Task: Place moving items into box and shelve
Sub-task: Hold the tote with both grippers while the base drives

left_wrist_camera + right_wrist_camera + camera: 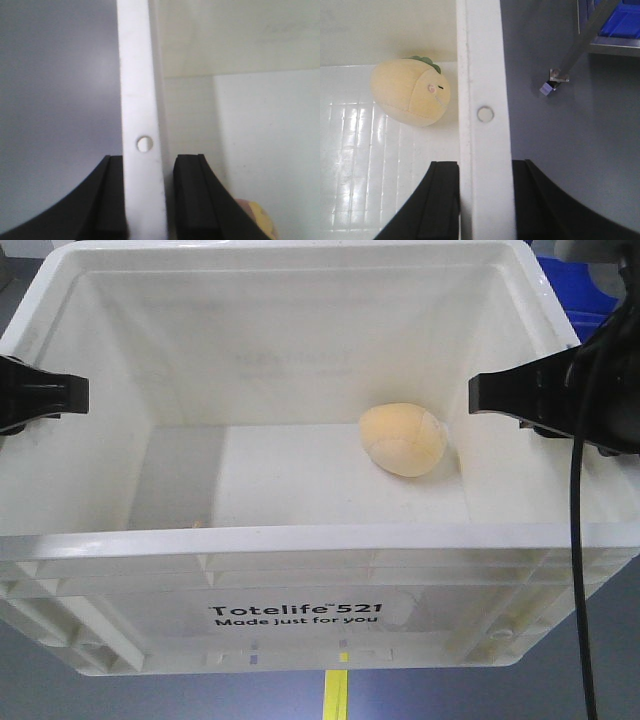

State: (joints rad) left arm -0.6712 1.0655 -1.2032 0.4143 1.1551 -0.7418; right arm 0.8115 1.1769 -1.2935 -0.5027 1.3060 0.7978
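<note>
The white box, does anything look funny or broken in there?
Nothing stands out. The box looks whole, the left gripper and right gripper each clamp a side rim, and the plush toy lies on its floor.

glossy plastic box (300, 536), matt plush toy (402, 439) — stitched cloth

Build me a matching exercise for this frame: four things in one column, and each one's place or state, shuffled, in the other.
Things
1. plush toy
2. left gripper
3. right gripper
4. blue bin

Places or states
A. outside the box, beyond its far right corner
B. jaws clamped on the box's right rim
C. lying on the box floor, toward the right wall
D. jaws clamped on the box's left rim

Pairs: 1-C, 2-D, 3-B, 4-A
</note>
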